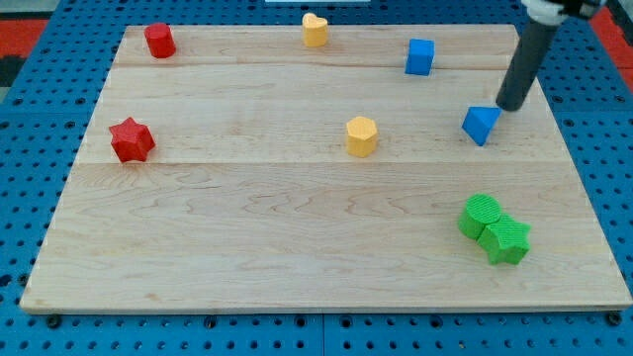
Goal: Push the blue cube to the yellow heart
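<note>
Camera view, the only one. My tip (511,106) is down on the wooden board (297,247) at the frame's right, upper half. No fingers here, nothing to spread or pinch: just a bare rod that pushes.

Blue cube (419,56) sits near the top edge, right of centre, up and left of my tip, clearly apart from it. Yellow heart (315,30) is at the top edge, centre, left of the cube and a bit higher. Nothing lies between them.

Closer to me is a second blue block (481,125), wedge or triangle-like, just below-left of my tip, nearly touching or touching; can't tell which. Not the target; I'd avoid dragging it along.

Others: yellow hexagonal block (361,136) mid-board, red cylinder (159,41) top left, red star (131,139) left, green round block (481,216) and green star (507,240) touching each other lower right.

Handling, my judgement: the cube looks small, rigid, light, probably plastic or foam, and the wood is smooth, so it should slide easily and not deform. Being light, it will likely spin off the rod if hit off-centre. Contact point: middle of its right-hand face, slightly low in frame, pushing left and a touch up. I need to get round to the cube's right side first.
</note>
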